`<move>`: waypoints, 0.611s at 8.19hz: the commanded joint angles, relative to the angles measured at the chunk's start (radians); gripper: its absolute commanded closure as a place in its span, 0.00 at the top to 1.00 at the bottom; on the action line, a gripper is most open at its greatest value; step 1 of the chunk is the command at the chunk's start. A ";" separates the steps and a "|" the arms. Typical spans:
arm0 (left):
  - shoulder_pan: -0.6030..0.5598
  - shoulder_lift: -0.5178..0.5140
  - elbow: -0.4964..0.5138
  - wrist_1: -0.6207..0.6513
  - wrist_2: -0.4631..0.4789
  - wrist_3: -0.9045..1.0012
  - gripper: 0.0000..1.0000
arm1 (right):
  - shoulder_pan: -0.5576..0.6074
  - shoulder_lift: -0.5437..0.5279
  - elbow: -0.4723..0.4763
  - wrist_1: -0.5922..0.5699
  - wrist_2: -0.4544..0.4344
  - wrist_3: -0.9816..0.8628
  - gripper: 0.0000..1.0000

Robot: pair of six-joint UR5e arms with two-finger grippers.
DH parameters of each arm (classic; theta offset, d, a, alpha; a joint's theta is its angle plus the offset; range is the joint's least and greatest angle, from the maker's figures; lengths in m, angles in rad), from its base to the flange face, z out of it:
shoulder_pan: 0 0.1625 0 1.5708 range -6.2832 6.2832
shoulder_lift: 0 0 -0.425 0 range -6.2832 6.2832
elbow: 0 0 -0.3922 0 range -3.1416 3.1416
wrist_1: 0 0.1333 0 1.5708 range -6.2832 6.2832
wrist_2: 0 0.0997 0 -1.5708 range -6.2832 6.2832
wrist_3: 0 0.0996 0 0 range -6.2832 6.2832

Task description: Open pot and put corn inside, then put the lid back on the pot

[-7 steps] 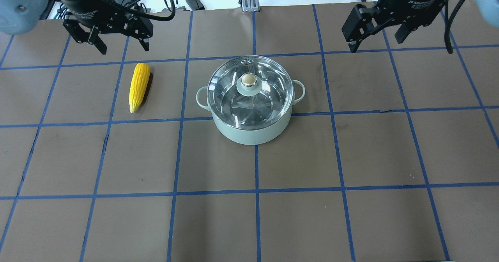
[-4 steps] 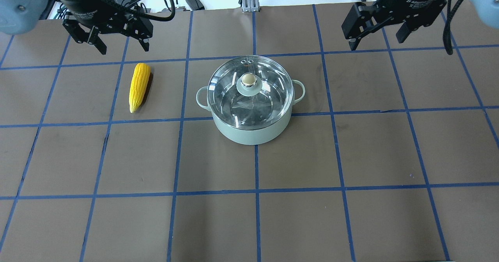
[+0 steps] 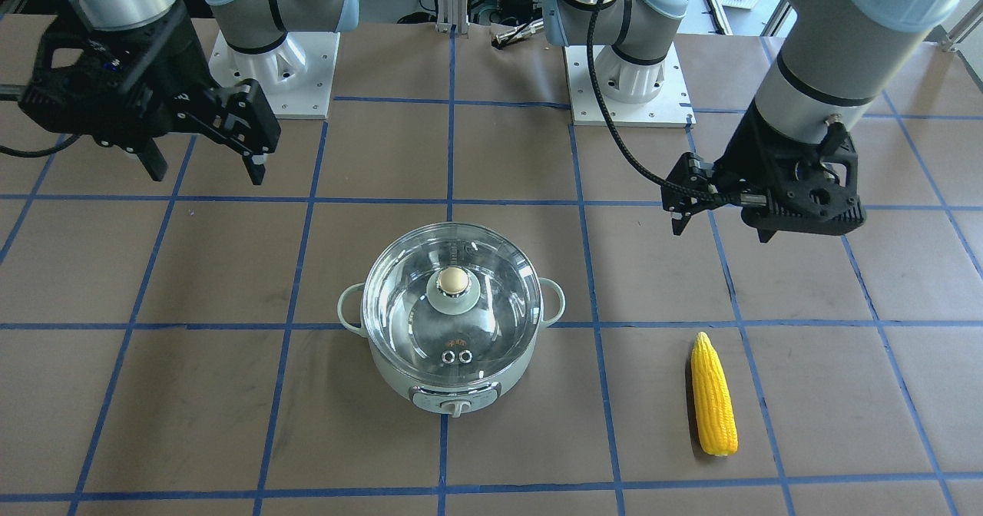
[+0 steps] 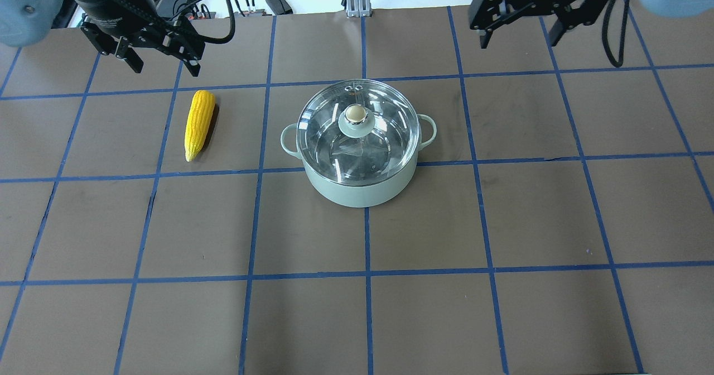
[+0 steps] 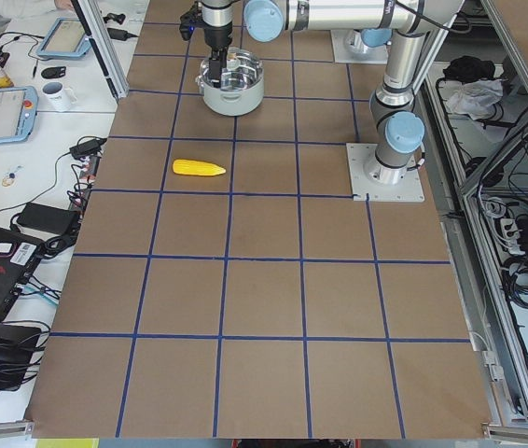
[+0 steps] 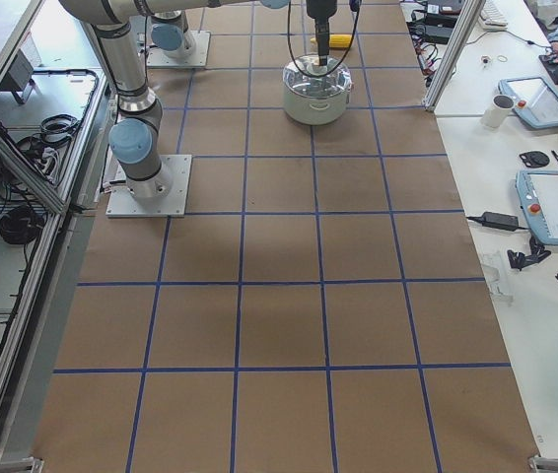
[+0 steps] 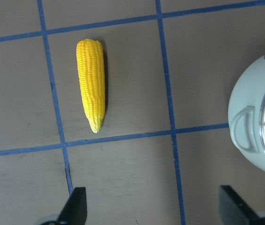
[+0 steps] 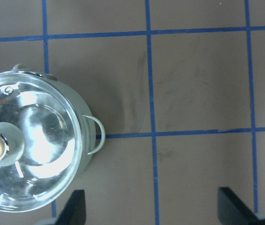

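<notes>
The pale mint-green pot (image 4: 357, 192) stands mid-table with its clear glass lid (image 4: 385, 135) seated on it, the beige knob on top. It also shows in the front view (image 3: 461, 393) with its lid (image 3: 399, 316). The yellow corn (image 4: 199, 124) lies on the table to the pot's left, apart from it, and shows in the front view (image 3: 713, 397) and the left wrist view (image 7: 92, 84). My left gripper (image 4: 165, 68) is open and empty, raised behind the corn. My right gripper (image 4: 519, 43) is open and empty, raised behind and to the right of the pot (image 8: 88, 140).
The brown table is marked with a blue tape grid. The two arm bases (image 3: 273, 63) (image 3: 630, 78) stand at the table's robot side. Benches with tablets, mugs and cables (image 5: 21, 103) (image 6: 545, 108) flank the far edge.
The left gripper has shifted slightly left, the right one slightly toward the far edge of the table. Both stay open. The pot, the lid and the corn have not moved.
</notes>
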 commanded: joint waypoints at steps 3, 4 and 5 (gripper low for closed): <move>0.107 -0.167 -0.011 0.195 -0.004 0.139 1.00 | 0.330 0.242 -0.019 -0.266 -0.035 0.379 1.00; 0.114 -0.228 -0.011 0.203 -0.007 0.151 1.00 | 0.348 0.288 -0.018 -0.306 -0.035 0.416 1.00; 0.127 -0.283 -0.012 0.235 -0.008 0.154 1.00 | 0.355 0.312 -0.012 -0.311 -0.035 0.421 1.00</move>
